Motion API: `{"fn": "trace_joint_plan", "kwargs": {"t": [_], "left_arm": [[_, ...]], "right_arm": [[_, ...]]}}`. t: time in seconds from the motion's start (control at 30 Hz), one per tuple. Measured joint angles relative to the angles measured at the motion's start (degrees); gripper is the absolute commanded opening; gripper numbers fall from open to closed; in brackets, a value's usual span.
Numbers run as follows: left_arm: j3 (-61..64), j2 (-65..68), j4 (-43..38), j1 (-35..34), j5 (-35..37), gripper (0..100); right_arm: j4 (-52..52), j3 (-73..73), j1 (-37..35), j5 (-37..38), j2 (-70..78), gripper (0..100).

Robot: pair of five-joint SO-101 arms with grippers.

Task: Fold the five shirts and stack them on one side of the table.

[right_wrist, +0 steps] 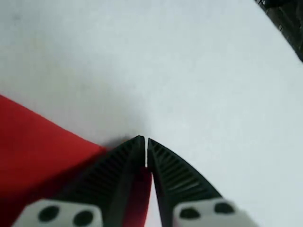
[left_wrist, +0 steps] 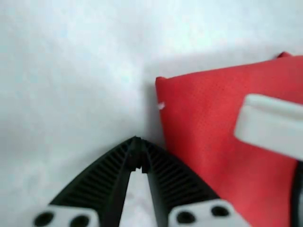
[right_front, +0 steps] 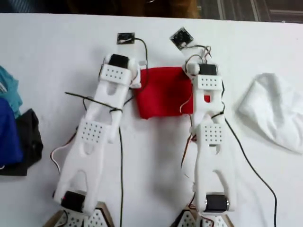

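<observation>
Left hand (left_wrist: 138, 152) closed empty, right hand (right_wrist: 146, 151) closed, hold unclear, flanking red shirt (right_front: 163, 92) on bench (right_front: 47, 47); white shirt (right_front: 274, 111), dark pile (right_front: 19, 137) well apart.

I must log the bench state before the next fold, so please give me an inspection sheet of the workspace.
Surface: white table.
Job's things: red shirt folded flat between the arms; white shirt crumpled at the right; teal shirt, blue shirt and black shirt heaped at the left.
Clutter: nothing seen.
Grippers: left gripper shut beside the red shirt's edge; right gripper shut at its other edge.
Cables: black cable on the table between the arms.
Surroundings: dark area past the far edge.
</observation>
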Motion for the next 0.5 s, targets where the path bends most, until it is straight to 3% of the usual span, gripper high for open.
{"fn": "trace_joint_plan", "kwargs": {"t": [0.2,0.33,0.5], "left_arm": [[0.00,0.00,0.00,0.00,0.00,3],[-0.09,0.00,1.05,-0.79,-0.18,3],[-3.69,0.09,10.37,-4.92,-0.26,3]], "right_arm": [[2.29,-0.79,1.32,0.88,-3.34,1.8],[12.66,-0.79,2.02,0.88,-11.08,1.8],[28.84,-0.79,1.49,-0.18,-17.93,1.8]]}}
